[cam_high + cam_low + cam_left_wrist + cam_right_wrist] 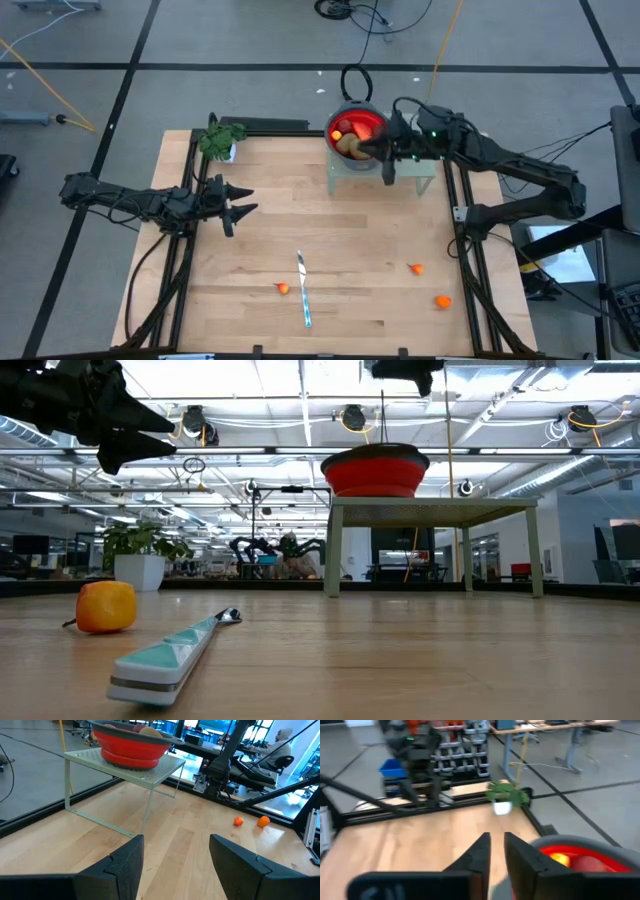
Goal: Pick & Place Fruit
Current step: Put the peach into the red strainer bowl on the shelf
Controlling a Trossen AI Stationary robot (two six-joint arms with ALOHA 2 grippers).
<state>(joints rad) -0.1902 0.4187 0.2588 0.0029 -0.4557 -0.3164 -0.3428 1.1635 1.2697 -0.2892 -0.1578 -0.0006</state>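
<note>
A red bowl [357, 128] stands on a pale green wire stand [420, 170] at the table's far right and holds several fruit pieces [345, 140]. Three small orange fruit bits lie on the wood: one [284, 289] beside the knife and two [416, 268] [442, 300] near the right edge. My right gripper [372, 150] hovers over the bowl's near rim; in its wrist view its fingers [497, 845] stand shut with nothing between them, above the bowl [580, 855]. My left gripper [240, 200] waits open at the table's left, raised and pointing level toward the stand [125, 765].
A silver knife with a pale handle [303, 290] lies near the front middle. A potted green plant [220, 138] stands at the far left corner. Black frame rails run along the table's edges. Bare wood lies between the left gripper and the stand.
</note>
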